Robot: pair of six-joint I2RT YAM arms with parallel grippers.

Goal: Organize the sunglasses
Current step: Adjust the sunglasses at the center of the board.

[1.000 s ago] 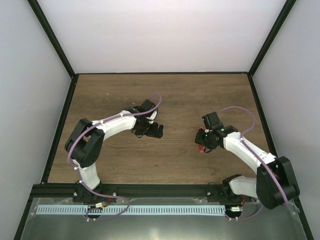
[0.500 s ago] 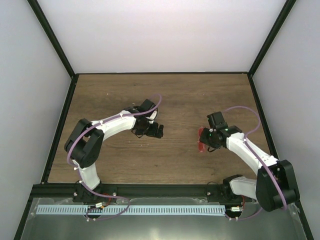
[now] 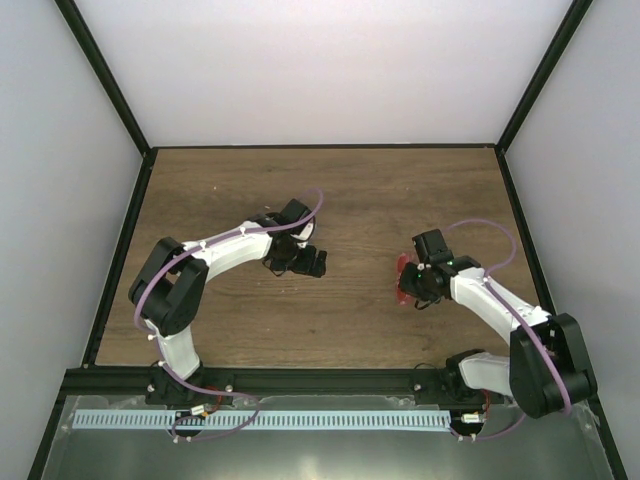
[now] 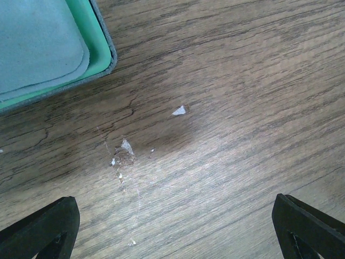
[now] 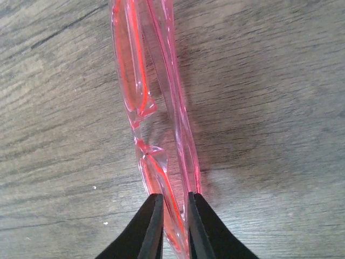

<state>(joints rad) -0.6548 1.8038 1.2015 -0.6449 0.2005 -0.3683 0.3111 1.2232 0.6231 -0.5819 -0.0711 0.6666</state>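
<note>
Gripping the light, likely brittle sunglasses (image 5: pixel 161 91) by one rim, your right tool (image 5: pixel 173 200) sits near-closed; left tool (image 4: pixel 172 208) gapes empty.

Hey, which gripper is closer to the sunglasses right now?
Right. The right gripper is pinching the sunglasses by the frame. The left gripper hangs open over the table, well off to their left, not touching them.

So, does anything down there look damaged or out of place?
Only the wooden table: a scuffed patch and a small white chip mark it near the corner of the case. The red sunglasses look intact.
</note>
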